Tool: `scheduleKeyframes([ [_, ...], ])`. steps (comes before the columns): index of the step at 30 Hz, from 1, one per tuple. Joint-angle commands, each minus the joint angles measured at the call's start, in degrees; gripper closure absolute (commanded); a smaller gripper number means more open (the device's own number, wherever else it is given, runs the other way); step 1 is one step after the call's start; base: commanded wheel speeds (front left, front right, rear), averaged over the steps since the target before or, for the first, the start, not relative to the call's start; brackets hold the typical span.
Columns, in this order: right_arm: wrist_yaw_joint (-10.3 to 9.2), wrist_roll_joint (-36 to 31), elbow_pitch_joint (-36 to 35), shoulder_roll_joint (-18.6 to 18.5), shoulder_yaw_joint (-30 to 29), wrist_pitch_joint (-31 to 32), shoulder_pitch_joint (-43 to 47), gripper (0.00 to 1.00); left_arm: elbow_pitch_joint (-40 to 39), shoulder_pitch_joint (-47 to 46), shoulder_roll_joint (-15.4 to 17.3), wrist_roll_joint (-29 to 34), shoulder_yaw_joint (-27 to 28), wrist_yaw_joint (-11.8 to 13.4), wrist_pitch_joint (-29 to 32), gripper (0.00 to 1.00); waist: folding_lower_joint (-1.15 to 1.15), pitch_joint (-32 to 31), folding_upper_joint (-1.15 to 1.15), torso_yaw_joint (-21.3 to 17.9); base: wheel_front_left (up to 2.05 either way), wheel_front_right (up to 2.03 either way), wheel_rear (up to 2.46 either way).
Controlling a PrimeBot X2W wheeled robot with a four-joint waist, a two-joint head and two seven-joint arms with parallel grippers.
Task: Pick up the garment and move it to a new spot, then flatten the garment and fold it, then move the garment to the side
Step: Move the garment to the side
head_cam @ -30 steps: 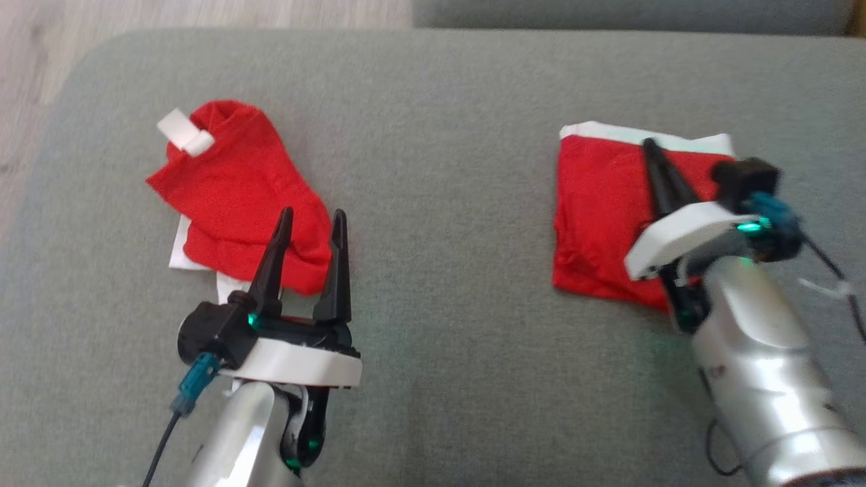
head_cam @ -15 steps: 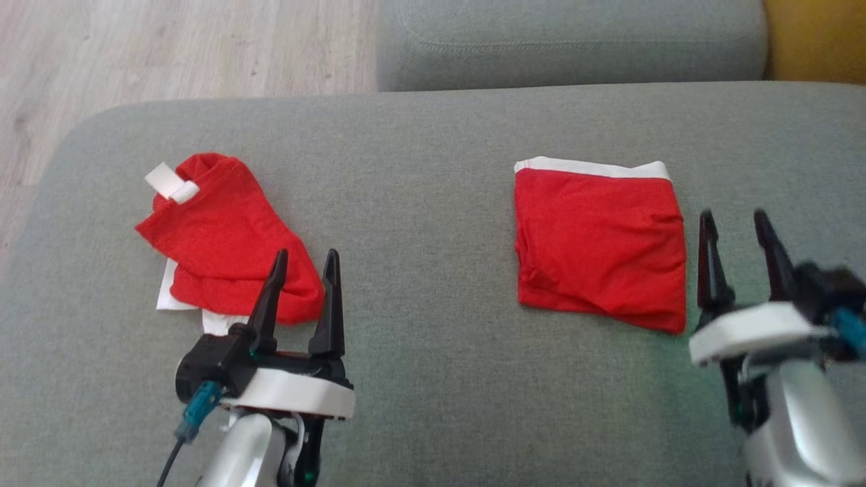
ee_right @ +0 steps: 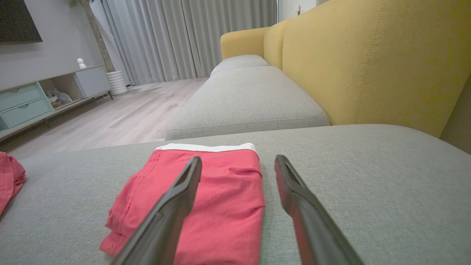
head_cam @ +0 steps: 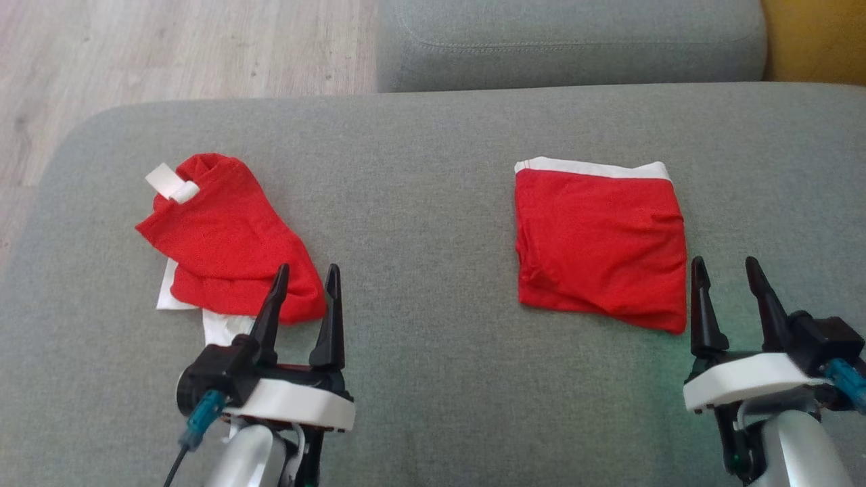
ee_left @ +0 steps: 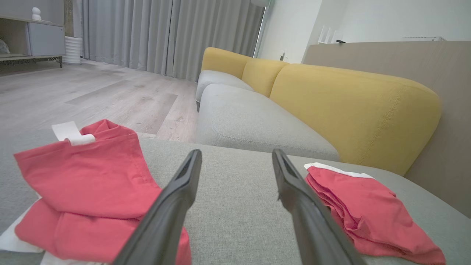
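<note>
One folded garment (head_cam: 599, 250), one crumpled garment (head_cam: 226, 237), plain white tab (head_cam: 169, 183)

free: wide bare strip of grey cushion (head_cam: 419, 270) between crumpled red garment (head_cam: 230, 237) and folded red garment (head_cam: 595, 243) | obstacle: yellow backrest (ee_right: 368, 66) rising beyond cushion, far right

You see the right gripper (ee_right: 237, 159) with its two fingers spread and nothing between them, over the grey cushion (ee_right: 368, 176). The folded red garment (ee_right: 220, 198) lies flat, its white waistband (ee_right: 206, 147) toward the cushion's far edge. A second red garment (ee_right: 9, 176) sits toward the cushion's left end.
</note>
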Motion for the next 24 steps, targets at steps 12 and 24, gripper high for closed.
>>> scheduleKeyframes([
  [12,-0.04,1.6,0.0,-0.1,-0.6,6.1,-8.1,0.0,-2.6,-4.5,0.3,1.2,1.4,-0.7,-0.4,0.0,0.0,5.7,0.0,2.2,0.0,0.0,0.0],
  [24,-0.04,0.8,14.5,-0.1,-7.5,12.9,-18.6,0.0,-2.6,-6.6,0.3,1.1,0.4,-1.1,-0.4,0.0,0.0,10.3,0.0,5.3,0.0,0.0,0.0],
])
